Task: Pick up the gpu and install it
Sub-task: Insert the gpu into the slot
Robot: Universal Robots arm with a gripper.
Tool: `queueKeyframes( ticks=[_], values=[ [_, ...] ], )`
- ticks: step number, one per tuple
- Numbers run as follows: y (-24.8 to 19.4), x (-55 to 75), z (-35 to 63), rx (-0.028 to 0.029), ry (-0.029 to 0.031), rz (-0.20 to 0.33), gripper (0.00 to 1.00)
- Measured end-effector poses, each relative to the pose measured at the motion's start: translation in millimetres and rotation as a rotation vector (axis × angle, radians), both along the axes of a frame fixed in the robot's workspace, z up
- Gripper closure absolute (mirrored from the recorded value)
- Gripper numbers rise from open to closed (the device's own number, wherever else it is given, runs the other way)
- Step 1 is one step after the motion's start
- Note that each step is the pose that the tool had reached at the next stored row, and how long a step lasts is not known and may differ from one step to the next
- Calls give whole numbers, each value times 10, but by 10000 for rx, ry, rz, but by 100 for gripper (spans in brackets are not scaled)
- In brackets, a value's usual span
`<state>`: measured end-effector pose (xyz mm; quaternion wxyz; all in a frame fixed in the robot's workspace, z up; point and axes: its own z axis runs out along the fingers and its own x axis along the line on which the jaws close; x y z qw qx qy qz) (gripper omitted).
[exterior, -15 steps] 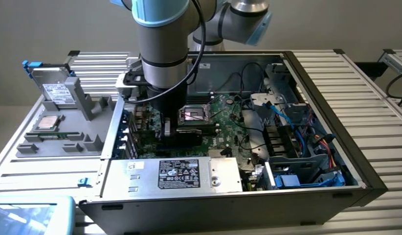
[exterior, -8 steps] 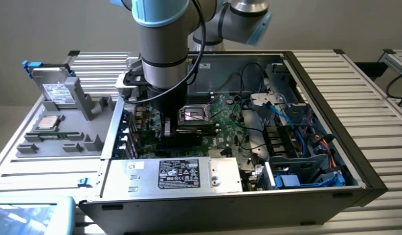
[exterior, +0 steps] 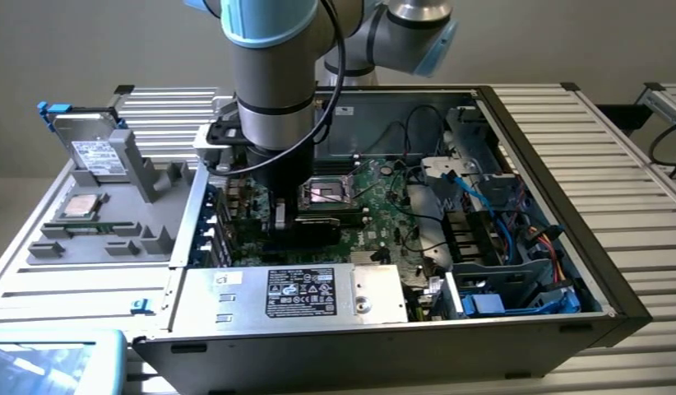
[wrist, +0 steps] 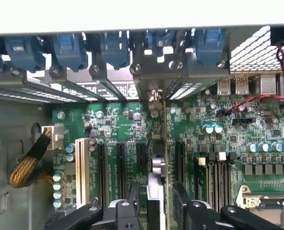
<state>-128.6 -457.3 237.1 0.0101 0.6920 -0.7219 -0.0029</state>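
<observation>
Step in hand: the seating end of the install, as I judge it. The pick-up looks done.

- The gpu (wrist: 154, 163) stands on edge in the computer case (exterior: 601, 271), seen edge-on in the wrist view. It runs across the motherboard (wrist: 123, 124) up to the rear wall of the case, where its silver end bracket (wrist: 154, 98) meets the row of blue retaining clips (wrist: 115, 48).
- It stands upright in line with the empty black expansion slots (wrist: 120, 167) beside it. I cannot tell whether its edge is pushed fully home in its own slot.
- The tool (wrist: 155, 191) is low inside the case, straddling the card. In the exterior view the tool (exterior: 281, 222) is over the motherboard, on that view's left of the processor socket (exterior: 321, 193).
- Tool state: parted. The dark fingers (wrist: 134, 196) stand one on each side of the card with a thin gap showing, so it looks let go rather than clamped. Contact lower down is hidden.
- The case sits on the slatted counter (exterior: 634, 164).

What a move from here calls for, in my judgement: the fingers must keep off both faces of the card and travel in line with it, so it is neither tilted nor dragged from the slot. The neighbouring slots and the small parts on the motherboard leave little room sideways.
</observation>
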Motion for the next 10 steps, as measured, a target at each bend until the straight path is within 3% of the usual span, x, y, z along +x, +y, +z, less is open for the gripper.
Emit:
queueKeyframes(
  ticks=[3,10],
  values=[
    [0,0,58,0,0,-1,59],
    [0,1,377,-1,-1,-3,59]
  ],
)
